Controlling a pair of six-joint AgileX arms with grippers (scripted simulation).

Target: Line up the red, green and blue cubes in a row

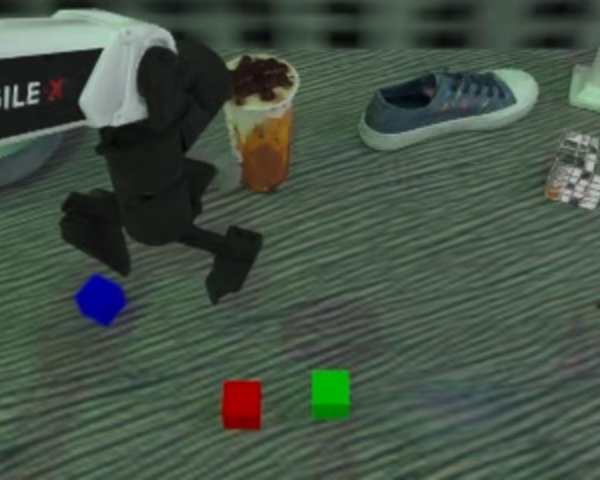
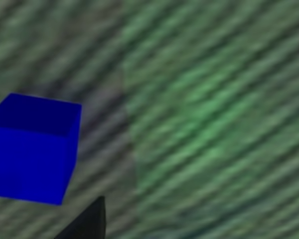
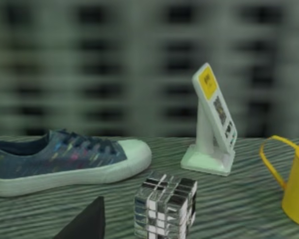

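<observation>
One left hand, fingers spread wide, hovers beside the blue cube.

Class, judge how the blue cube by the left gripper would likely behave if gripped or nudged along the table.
The blue cube looks rigid with flat faces, so the open left gripper could probably clamp it squarely. Nudged, it would likely slide or twist, not roll. Being small, it seems light.

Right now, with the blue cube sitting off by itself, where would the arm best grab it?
Probably from straight above, pinching two opposite flat side faces of the blue cube. It sits turned at an angle on the table, with nothing crowding it, so the left end effector, open just beside it, should turn to match those faces.
</observation>
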